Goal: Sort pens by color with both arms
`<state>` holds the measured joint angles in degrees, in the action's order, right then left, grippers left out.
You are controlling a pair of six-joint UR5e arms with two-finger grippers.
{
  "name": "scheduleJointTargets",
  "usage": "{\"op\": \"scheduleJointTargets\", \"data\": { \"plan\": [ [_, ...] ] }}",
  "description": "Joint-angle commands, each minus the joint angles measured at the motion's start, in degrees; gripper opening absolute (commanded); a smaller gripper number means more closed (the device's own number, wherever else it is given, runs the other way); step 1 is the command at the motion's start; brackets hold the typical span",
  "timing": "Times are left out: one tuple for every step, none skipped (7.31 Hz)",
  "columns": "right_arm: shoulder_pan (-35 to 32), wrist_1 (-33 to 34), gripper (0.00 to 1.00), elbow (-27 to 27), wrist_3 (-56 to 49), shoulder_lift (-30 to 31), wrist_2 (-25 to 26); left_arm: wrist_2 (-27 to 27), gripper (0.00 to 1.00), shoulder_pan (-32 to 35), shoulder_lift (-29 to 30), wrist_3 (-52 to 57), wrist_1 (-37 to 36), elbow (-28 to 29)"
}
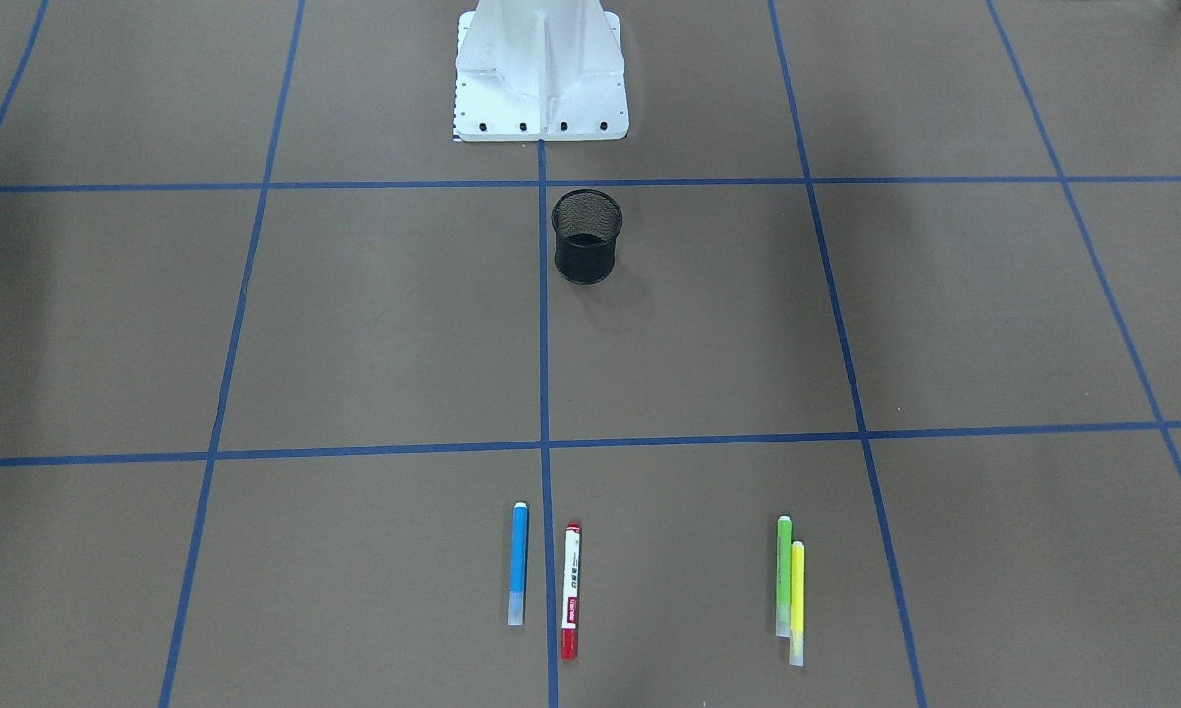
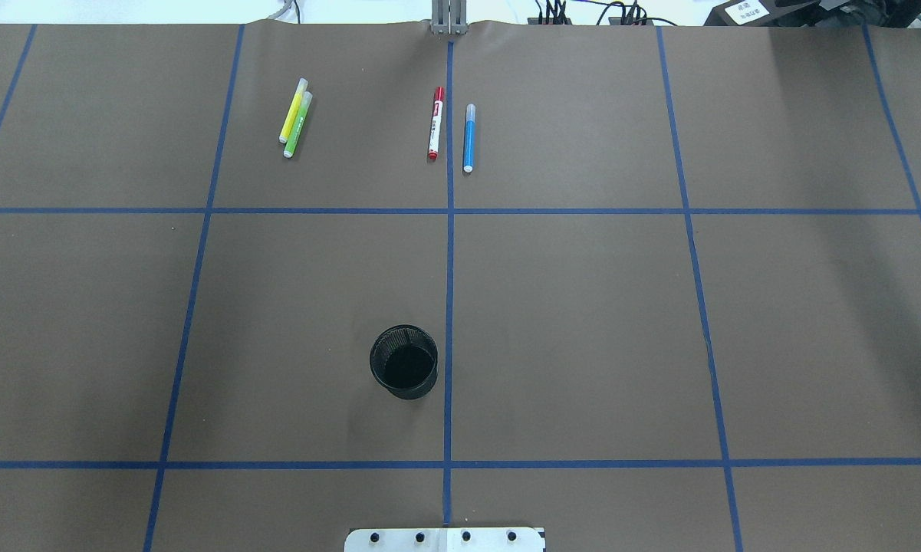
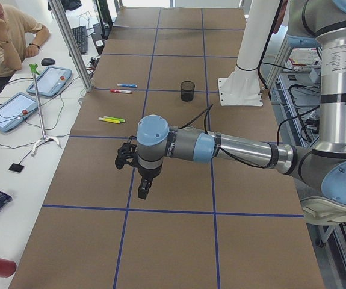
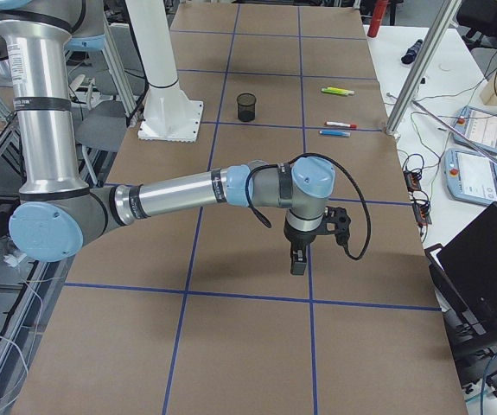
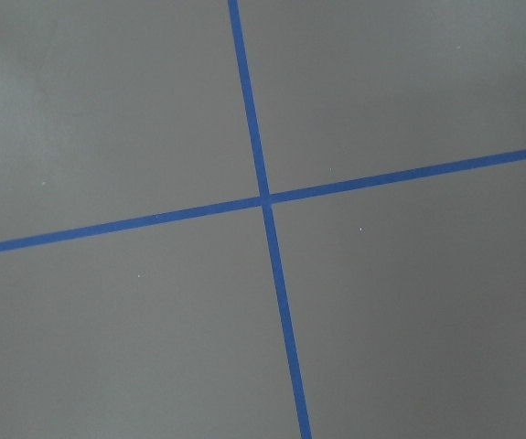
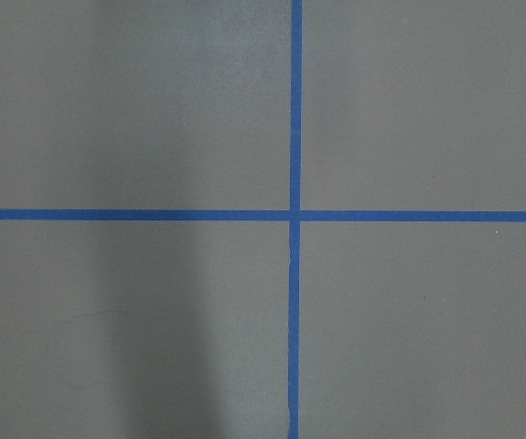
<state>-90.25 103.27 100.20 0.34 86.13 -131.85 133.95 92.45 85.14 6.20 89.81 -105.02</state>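
Four pens lie along the table's (image 2: pixel 583 322) far, operators' edge: the yellow highlighter (image 2: pixel 293 110) and green highlighter (image 2: pixel 298 125) touch side by side toward the robot's left, while the red-ended white pen (image 2: pixel 435 123) and blue pen (image 2: pixel 469 138) flank the centre tape line (image 2: pixel 449 268) at mid-edge. The black mesh cup (image 2: pixel 404 362) stands nearer the robot's edge. The left gripper (image 3: pixel 143 190) and right gripper (image 4: pixel 298 262) hang above opposite table ends, well apart from the pens; whether their fingers are open or closed cannot be told.
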Motion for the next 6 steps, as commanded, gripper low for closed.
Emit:
{"op": "scheduleJointTargets", "data": {
  "plan": [
    [0.0, 0.0, 1.00, 0.0, 0.0, 0.0, -0.1, 0.0, 1.00, 0.0, -0.2, -0.3, 0.5, 0.1],
    [0.1, 0.0, 1.00, 0.0, 0.0, 0.0, -0.1, -0.2, 1.00, 0.0, -0.2, -0.3, 0.5, 0.1],
    [0.1, 0.0, 1.00, 0.1, 0.0, 0.0, -0.2, -0.3, 1.00, -0.1, -0.2, -0.3, 0.5, 0.1],
    [0.1, 0.0, 1.00, 0.0, 0.0, 0.0, -0.2, -0.4, 1.00, 0.0, -0.3, -0.3, 0.5, 0.1],
    [0.2, 0.0, 1.00, 0.0, 0.0, 0.0, -0.2, -0.4, 1.00, -0.1, -0.8, -0.3, 0.5, 0.1],
    [0.3, 0.0, 1.00, 0.0, 0.0, 0.0, -0.2, -0.4, 1.00, -0.1, -0.9, -0.4, 0.5, 0.1]
  ]
}}
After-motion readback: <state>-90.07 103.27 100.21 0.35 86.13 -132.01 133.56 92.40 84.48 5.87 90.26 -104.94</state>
